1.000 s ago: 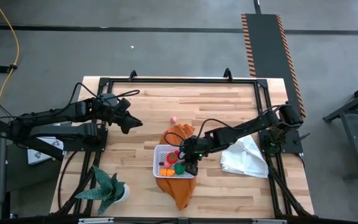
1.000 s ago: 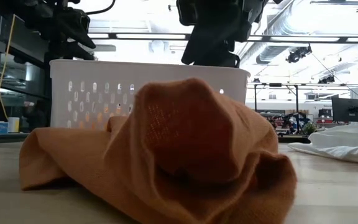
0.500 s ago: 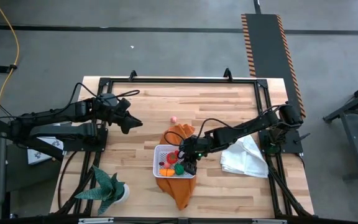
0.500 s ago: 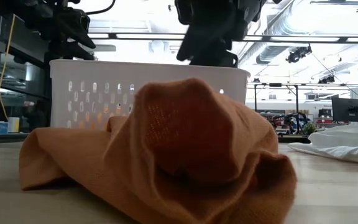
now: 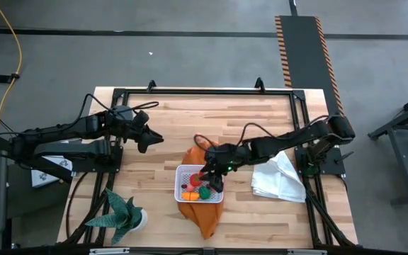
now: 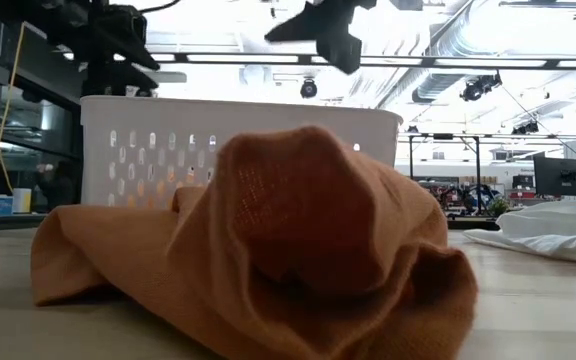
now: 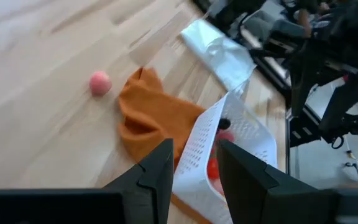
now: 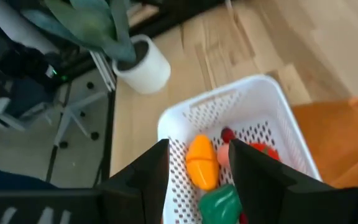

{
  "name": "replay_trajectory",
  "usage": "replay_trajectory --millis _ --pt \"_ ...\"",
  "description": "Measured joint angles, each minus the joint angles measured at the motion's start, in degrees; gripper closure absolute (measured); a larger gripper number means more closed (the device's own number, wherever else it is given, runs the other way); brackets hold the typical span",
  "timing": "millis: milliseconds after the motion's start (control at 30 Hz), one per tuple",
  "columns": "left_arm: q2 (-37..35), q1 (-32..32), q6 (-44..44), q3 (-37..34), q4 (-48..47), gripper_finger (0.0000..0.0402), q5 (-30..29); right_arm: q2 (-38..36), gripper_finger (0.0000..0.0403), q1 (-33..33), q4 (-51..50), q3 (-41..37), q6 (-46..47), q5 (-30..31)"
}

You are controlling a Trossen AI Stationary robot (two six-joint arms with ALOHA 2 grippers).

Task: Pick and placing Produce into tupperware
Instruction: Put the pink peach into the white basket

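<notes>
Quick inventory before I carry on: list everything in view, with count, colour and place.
tupperware: one, white, perforated, near the table's front middle, resting on the orange cloth.
produce in tupperware: several pieces; orange, green, red and a small dark one show.
pink ball: one, loose on the table behind the orange cloth.
orange cloth: one, crumpled under and around the tupperware.
white cloth: one, right of the tupperware.
potted plant: one, green and spiky in a white pot, front left corner.
left gripper: dark, over the table's left side, away from the tupperware.
right gripper: dark, above the tupperware, fingers apart, empty.
</notes>
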Motion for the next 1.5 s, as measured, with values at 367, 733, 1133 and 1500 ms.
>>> replay_trajectory --millis 367,733,1133,1500 --pt "0.0 0.0 12.2 0.0 17.4 0.0291 -0.1 -10.1 0.0248 -3.1 -2.1 0.0 -1.1 1.8" --pt "0.2 0.0 16.1 0.0 20.3 0.0291 -2.9 -24.2 0.0248 -8.7 -23.0 0.0 -10.5 15.1" --pt "4.8 -0.1 20.0 3.0 24.5 0.0291 -9.6 -31.6 0.0279 -20.2 -33.9 0.0 -17.1 27.3" --pt "21.1 0.0 27.9 25.6 6.2 0.0291 -9.5 -31.0 0.0372 -33.0 -40.2 0.0 -26.7 17.9"
